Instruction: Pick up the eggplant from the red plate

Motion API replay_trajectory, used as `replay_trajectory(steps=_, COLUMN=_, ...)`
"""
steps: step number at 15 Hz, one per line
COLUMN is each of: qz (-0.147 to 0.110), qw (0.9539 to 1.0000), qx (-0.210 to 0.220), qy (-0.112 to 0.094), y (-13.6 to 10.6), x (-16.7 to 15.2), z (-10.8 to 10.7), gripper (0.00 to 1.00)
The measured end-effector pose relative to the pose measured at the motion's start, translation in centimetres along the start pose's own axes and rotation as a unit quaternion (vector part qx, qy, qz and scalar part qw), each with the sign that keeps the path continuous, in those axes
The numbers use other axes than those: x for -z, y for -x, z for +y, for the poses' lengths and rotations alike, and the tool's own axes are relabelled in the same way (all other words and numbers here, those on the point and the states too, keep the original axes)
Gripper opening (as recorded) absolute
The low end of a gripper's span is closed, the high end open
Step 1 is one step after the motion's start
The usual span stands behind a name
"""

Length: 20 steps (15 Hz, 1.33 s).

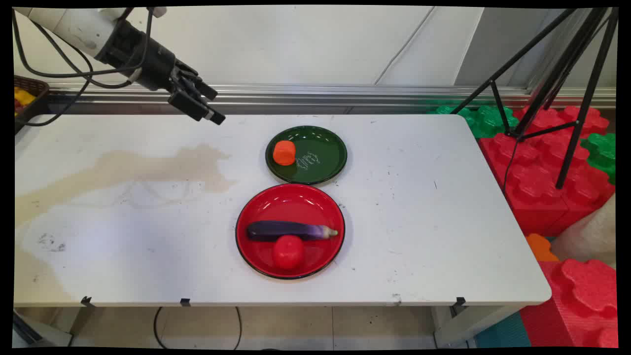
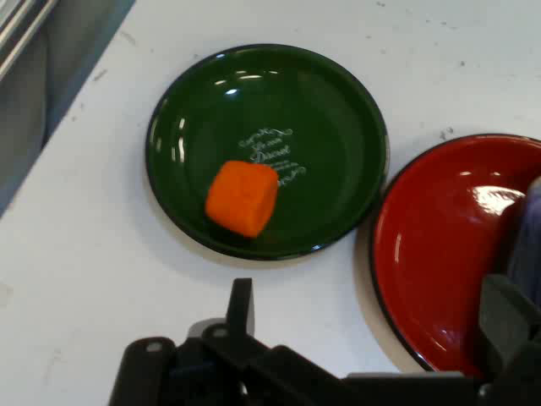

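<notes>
Table [image 1: 419, 222]: white, stained at left of frame.
Red plate [image 1: 291, 202] centre frame, green plate [image 1: 325, 148] just above, rims nearly touching; bump to one prob. shifts other.
Gripper [image 1: 212, 106] upper left, high over table, fingers apart, holding nothing.
Eggplant [image 1: 286, 230] lies across red plate, tomato [image 1: 288, 251] touching it below; round, could roll off if plate is jolted.
Orange chunk [image 1: 284, 152] on green plate, left side nr rim.

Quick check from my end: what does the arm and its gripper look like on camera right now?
A white arm ends in a black wrist section and a black two-finger gripper with a jointed linkage. Black cables loop loosely from it.
</notes>
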Motion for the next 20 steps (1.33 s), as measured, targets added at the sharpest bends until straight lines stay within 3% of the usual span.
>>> replay_trajectory(steps=9, qz=-0.022, qw=0.9992, qx=-0.009, qy=0.031, y=-0.3, x=-2.4, z=2.6, gripper=1.0)
replay_trajectory(steps=20, qz=-0.077, qw=0.9944, qx=-0.013, qy=0.071, y=1.3, x=-10.3, z=6.5, gripper=1.0)
